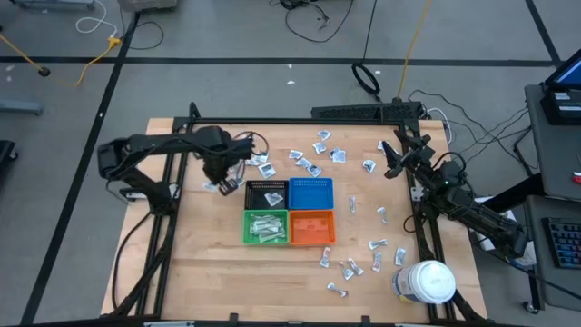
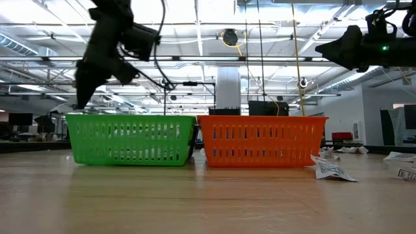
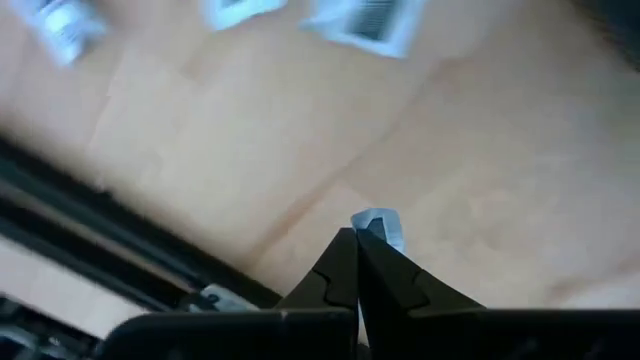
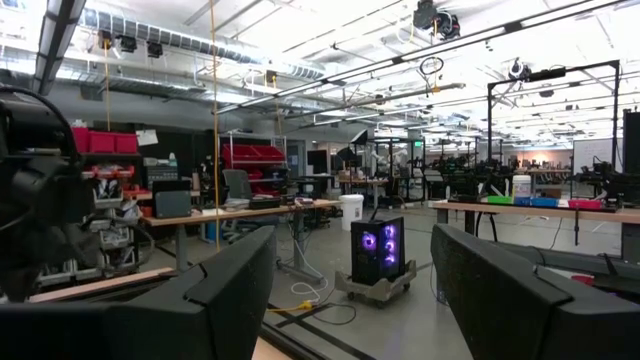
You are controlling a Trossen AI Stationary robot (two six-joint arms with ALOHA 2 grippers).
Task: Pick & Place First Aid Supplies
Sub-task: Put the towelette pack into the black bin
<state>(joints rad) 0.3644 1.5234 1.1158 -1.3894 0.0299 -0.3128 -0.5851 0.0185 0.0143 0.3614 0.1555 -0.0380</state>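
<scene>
Four small square bins sit together in a block at the middle of the wooden surface (image 1: 200,263). The black bin (image 1: 267,193), far left of the block, holds one or two white packets. The blue bin (image 1: 311,193), far right, shows nothing inside from above. The green bin (image 1: 266,227), near left, holds a loose heap of silvery wrapped packets. The orange bin (image 1: 312,227), near right, looks bare inside. A large white round jar (image 1: 425,282) lies at the near right corner of the surface.

The first aid supplies (image 1: 320,154) lie scattered: one cluster on the far side just beyond the bins, another spread on the near right between the orange bin and the jar, and a few singles right of the blue bin. Print on the packets is too small to read.

The left end effector (image 3: 357,240) is over the surface just left of the black bin, its fingers clenched on a small white packet (image 3: 381,227) whose edge pokes out past the tips. The right end effector (image 1: 392,159) waits raised at the far right of the surface, its fingers spread apart and holding nothing.
</scene>
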